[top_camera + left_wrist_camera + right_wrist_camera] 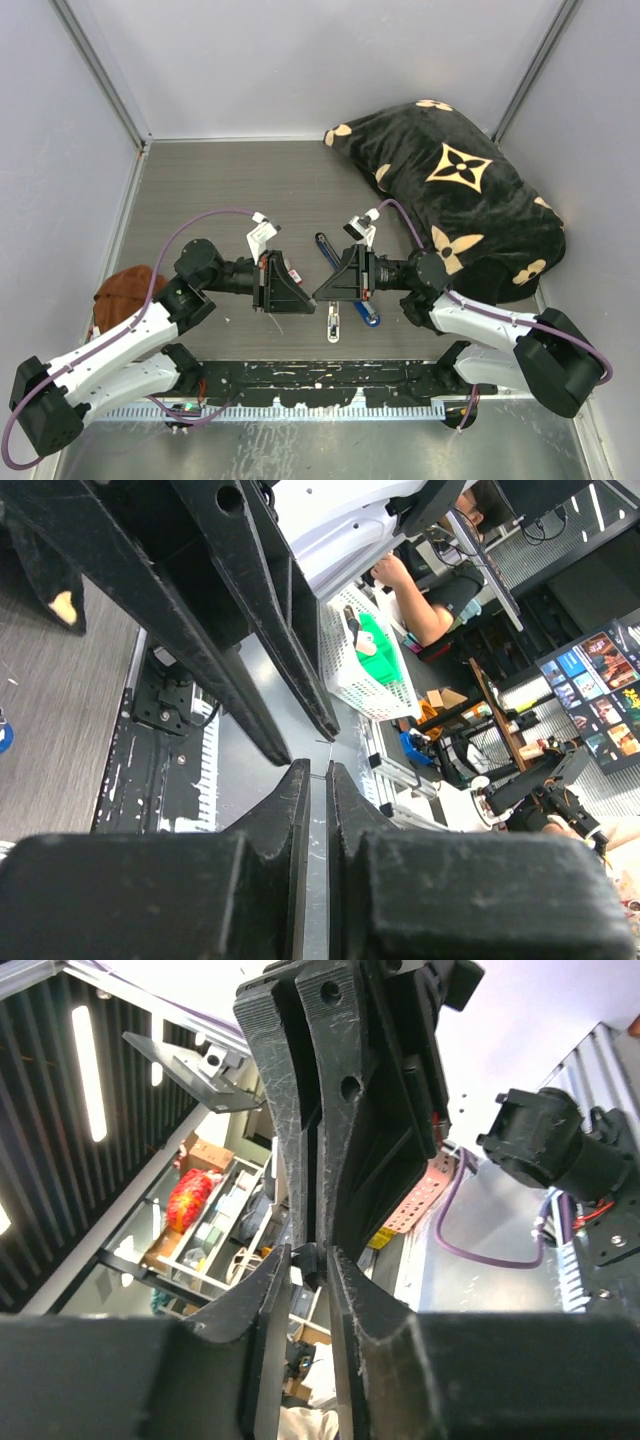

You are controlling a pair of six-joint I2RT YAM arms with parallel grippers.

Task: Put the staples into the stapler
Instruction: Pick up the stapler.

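1. Two grippers meet tip to tip above the tabletop (220, 180). The left gripper (310, 296) points straight at the right gripper (321, 292), and their fingertips all but touch.
2. The left gripper's fingers (285, 815) are drawn nearly together, with only a thin slit between them. In the right wrist view they pinch a small grey piece, the staples (308, 1261), at their very tips.
3. The right gripper's fingers (250, 1305) stand slightly apart, one on either side of the staples. Whether they touch the piece cannot be told.
4. From above, the staples show as a small grey bit where the two sets of fingertips meet.
5. The stapler (325, 248) lies on the tabletop beneath the right gripper. Its blue body shows on the far side of that gripper and again on the near side, with the middle covered by the gripper's black frame.
6. A silvery piece (333, 322) lies on the tabletop just to the near side of the meeting fingertips, beside the stapler's near blue end. Whether it is joined to the stapler cannot be told.
7. A black cushion (460, 190) with tan flower marks lies behind the right gripper's wrist, well apart from its tips.
8. A brown object (125, 290) sits behind the left arm, well apart from the left gripper.
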